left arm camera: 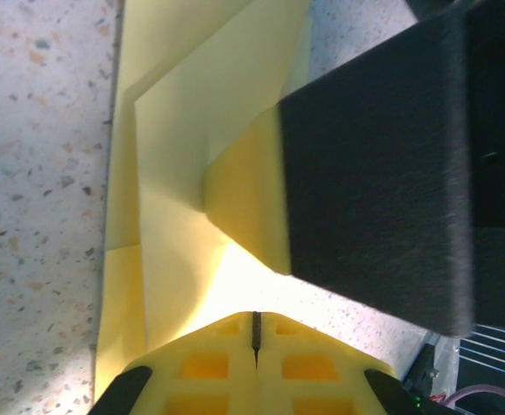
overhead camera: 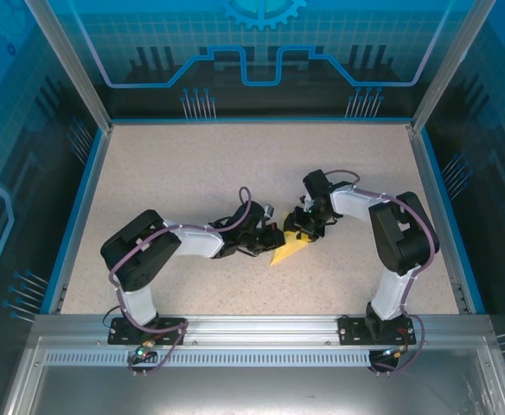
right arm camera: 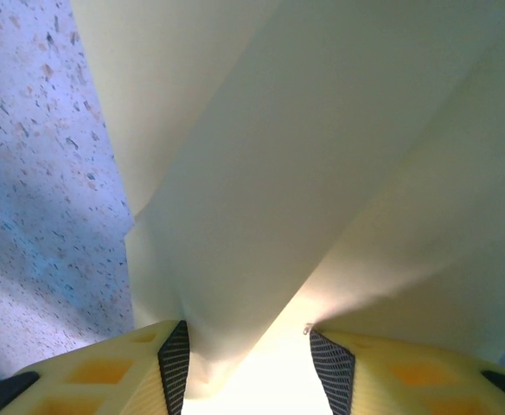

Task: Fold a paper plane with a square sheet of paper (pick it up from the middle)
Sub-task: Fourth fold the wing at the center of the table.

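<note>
Yellow and thin, the square sheet of paper lies at the middle of the speckled table, folded into several layers with a pointed end; I judge the folding is begun but not finished. The left gripper is pressed together at its edge, and the right gripper stands spread around a raised flap. Both crowd close together over it, which may hinder further folds.

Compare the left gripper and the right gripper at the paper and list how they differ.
The left gripper has its jaws pressed together, while the right gripper has its jaws apart. The yellow paper spreads ahead of the left gripper's closed tips, whereas a fold of it runs between the right gripper's fingers. Both have yellow fingers and work at the same paper.
</note>
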Controlling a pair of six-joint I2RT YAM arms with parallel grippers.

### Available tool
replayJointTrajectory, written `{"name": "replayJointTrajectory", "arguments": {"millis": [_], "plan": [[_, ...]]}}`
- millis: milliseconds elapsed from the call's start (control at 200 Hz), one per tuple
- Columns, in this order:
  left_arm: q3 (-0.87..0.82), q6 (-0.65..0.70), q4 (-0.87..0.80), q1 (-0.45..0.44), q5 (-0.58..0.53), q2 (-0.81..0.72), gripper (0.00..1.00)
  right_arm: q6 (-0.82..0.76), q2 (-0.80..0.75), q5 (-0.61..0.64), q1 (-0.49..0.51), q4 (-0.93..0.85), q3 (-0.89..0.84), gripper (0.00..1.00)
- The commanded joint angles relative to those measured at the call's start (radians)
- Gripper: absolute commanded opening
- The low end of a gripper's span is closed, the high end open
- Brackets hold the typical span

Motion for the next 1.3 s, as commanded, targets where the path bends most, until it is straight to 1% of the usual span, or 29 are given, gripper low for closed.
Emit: {"name": "replayJointTrajectory", "arguments": {"millis": [0,445,1295], "plan": [[0.028,0.017,-0.040,-0.003,-0.010,0.017,0.01,0.002,0.126,0.179,0.006,-0.068,-0.077,0.49],[0.041,0.025,-0.087,-0.005,-0.048,0.043,0.00,0.000,0.133,0.182,0.006,-0.070,-0.076,0.49],[0.048,0.024,-0.120,-0.006,-0.054,0.078,0.00,-0.004,0.180,0.217,0.022,-0.082,-0.064,0.47]]}}
